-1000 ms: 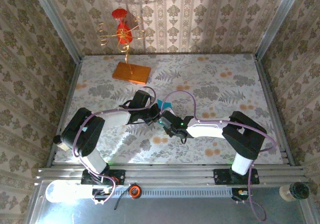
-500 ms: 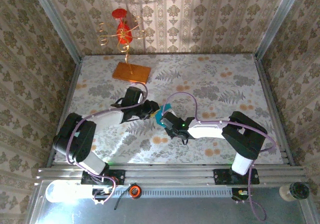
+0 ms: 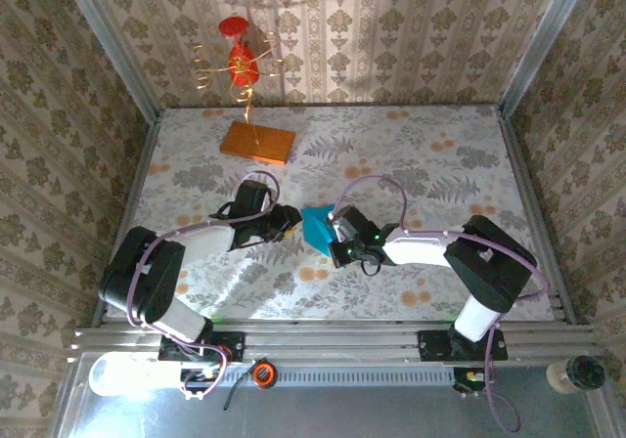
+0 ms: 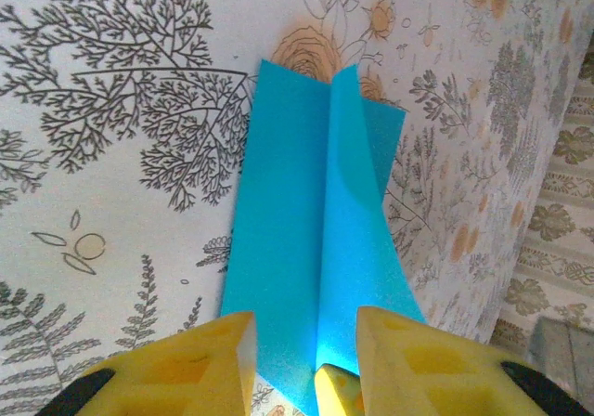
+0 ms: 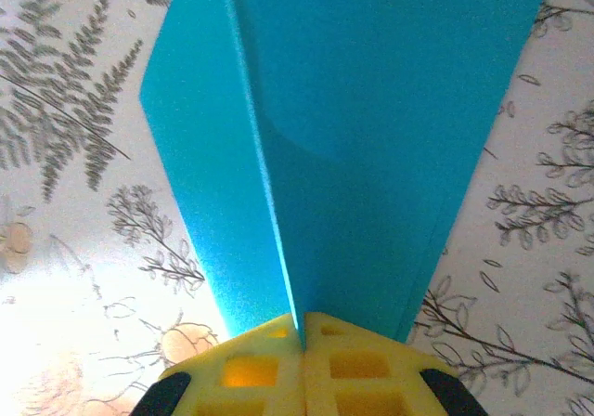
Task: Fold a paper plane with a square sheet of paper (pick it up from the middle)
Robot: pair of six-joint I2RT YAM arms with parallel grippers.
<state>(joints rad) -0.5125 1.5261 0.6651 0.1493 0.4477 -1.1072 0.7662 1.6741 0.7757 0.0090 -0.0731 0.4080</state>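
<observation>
From the overhead camera I see both arms reaching in toward the middle of the desk [image 3: 440,184], with the paper plane [image 3: 315,225] between them, nearer my edge than the far wall. The left hand [image 3: 290,220] sits just to the left of the blue paper. The right hand [image 3: 333,240] meets it from the right. Well apart, at the far left, an orange slab [image 3: 256,142] lies on the desk. A red and gold wire ornament [image 3: 240,59] rises behind it.

On the left wrist camera I look along the paper plane [image 4: 306,230], a blue strip with one raised lengthwise crease running away from me over the floral desk [image 4: 111,110]. The left hand [image 4: 304,351] is spread, and its yellow fingers [image 4: 209,365] stand one on each side of the crease. This close to the lens I cannot tell whether either pad touches the paper.

On the right wrist camera the right hand [image 5: 302,337] is pressed together. Its two yellow pads meet on the crease and pinch the paper plane [image 5: 371,110] at its narrow end. The blue flaps fan out from the pinch and widen toward the top of the frame, with the desk [image 5: 74,202] showing on both sides.
</observation>
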